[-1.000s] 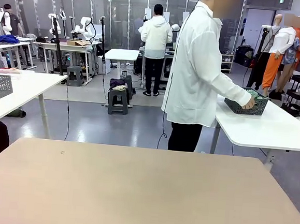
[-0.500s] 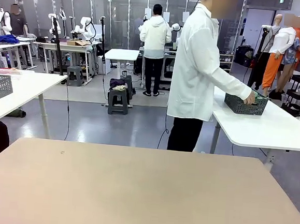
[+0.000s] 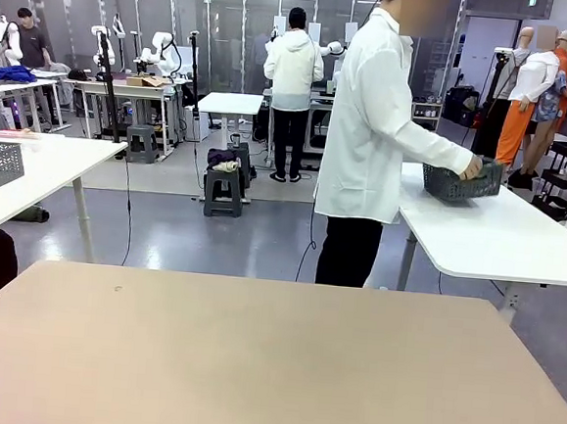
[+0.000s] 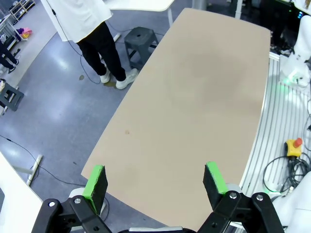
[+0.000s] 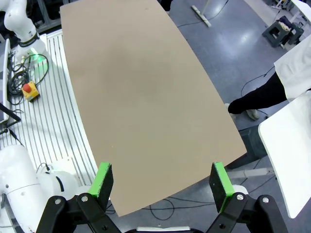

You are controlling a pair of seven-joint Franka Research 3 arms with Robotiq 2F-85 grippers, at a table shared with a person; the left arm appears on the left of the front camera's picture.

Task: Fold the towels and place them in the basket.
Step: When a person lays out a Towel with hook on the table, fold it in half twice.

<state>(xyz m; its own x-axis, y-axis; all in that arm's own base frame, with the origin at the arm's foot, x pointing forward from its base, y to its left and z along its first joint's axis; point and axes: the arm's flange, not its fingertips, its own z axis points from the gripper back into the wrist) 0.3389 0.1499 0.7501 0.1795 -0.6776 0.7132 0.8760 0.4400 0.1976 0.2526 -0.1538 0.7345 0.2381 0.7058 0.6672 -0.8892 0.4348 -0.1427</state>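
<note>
Standing past the far edge of the tan table (image 3: 252, 367), a person (image 3: 368, 130) grips the dark basket (image 3: 453, 184) with one hand (image 3: 475, 169) over a white side table (image 3: 497, 239) at the right. The basket's long side runs across the picture, right end slightly higher. The left gripper (image 4: 155, 178) and right gripper (image 5: 163, 177) hang above the open tan top, fingers spread wide, holding nothing.

Right gripper (image 5: 163, 182) high above tan tabletop (image 5: 141, 97), green-padded fingers (image 5: 104, 180) spread wide. Past the edge: grey floor (image 5: 228, 29), person's dark trousers (image 5: 265, 94) and white coat (image 5: 296, 70), white table (image 5: 291, 150) corner.
</note>
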